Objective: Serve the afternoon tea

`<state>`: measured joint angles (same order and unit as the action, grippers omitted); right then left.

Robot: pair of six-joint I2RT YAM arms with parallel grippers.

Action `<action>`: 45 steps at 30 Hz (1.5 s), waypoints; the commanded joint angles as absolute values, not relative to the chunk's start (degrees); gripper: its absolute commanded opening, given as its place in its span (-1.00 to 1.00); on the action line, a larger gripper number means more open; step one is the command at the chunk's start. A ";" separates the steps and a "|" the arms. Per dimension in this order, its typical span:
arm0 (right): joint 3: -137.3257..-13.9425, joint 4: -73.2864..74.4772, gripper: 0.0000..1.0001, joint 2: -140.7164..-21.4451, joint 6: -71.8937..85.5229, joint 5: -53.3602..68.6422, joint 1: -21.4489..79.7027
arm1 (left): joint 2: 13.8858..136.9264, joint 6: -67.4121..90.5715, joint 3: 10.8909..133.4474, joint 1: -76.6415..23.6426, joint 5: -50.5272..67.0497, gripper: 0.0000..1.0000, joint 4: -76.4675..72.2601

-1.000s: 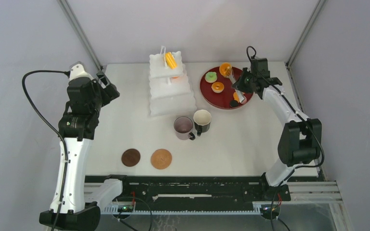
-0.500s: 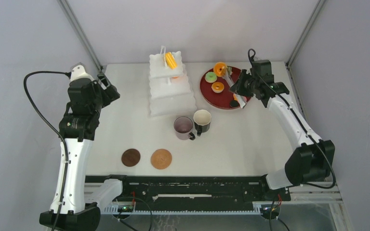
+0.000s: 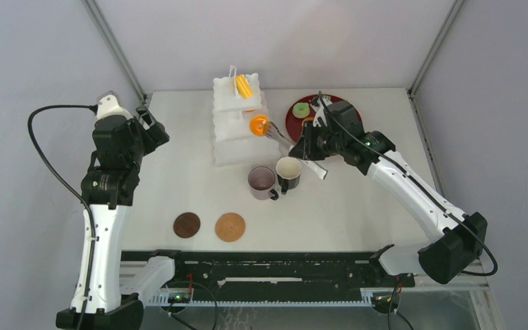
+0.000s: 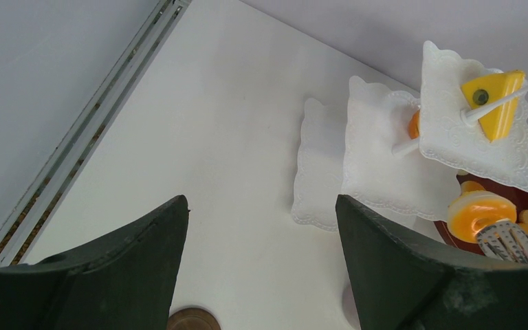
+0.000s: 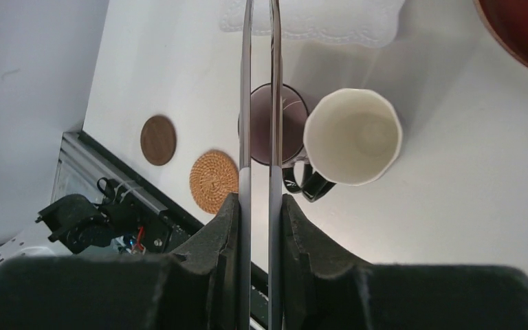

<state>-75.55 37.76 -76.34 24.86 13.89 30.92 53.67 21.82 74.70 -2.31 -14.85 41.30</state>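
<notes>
The white three-tier stand [image 3: 244, 130] [image 4: 385, 158] carries a yellow pastry [image 3: 243, 86] [image 4: 495, 110] on its top tier, and an orange one peeks out below it. My right gripper [image 3: 314, 141] [image 5: 260, 199] is shut on the long metal tongs [image 3: 285, 141] [image 5: 260, 103]. The tongs pinch an orange pastry [image 3: 258, 126] [image 4: 478, 213] at the stand's right side. A green pastry [image 3: 301, 110] lies on the dark red tray [image 3: 293, 122]. The mauve mug [image 3: 262, 181] [image 5: 275, 124] and the black mug [image 3: 289, 170] [image 5: 353, 137] stand together. My left gripper [image 3: 152, 127] [image 4: 261, 203] hangs open and empty, left of the stand.
Two round brown coasters, one dark [image 3: 186, 224] [image 5: 158, 139] and one woven [image 3: 230, 227] [image 5: 214, 181], lie near the front edge. Grey walls and metal frame posts close in the table at the back and sides.
My right arm has swung left from the red tray to the stand, carrying the orange pastry in the tongs. The left arm has hardly moved.
</notes>
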 commanded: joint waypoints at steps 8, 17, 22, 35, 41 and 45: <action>-76.60 27.50 -1.00 -80.50 30.05 18.61 34.91 | 51.70 19.34 73.82 -1.97 -13.95 0.66 40.54; -84.67 26.34 -1.00 -89.72 29.22 17.80 37.26 | 51.48 19.03 73.90 -1.97 -14.53 0.66 40.95; -88.17 25.73 -1.00 -93.29 29.30 18.17 38.14 | 51.52 19.00 73.85 -2.02 -14.87 0.66 41.13; -91.87 20.60 -1.00 -100.29 34.38 16.73 38.14 | 51.90 19.03 73.37 -2.00 -14.59 0.66 40.78; -92.72 20.40 -0.54 -101.86 35.26 15.48 38.07 | 51.87 19.08 73.27 -1.99 -14.59 0.66 40.78; -92.38 20.06 -0.13 -101.54 35.46 14.67 38.06 | 51.94 19.16 73.38 -2.01 -14.48 0.66 40.70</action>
<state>-89.76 23.99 -102.41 34.30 16.08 37.65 52.45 20.45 74.67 -2.31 -14.66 41.50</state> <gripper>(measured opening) 0.395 0.831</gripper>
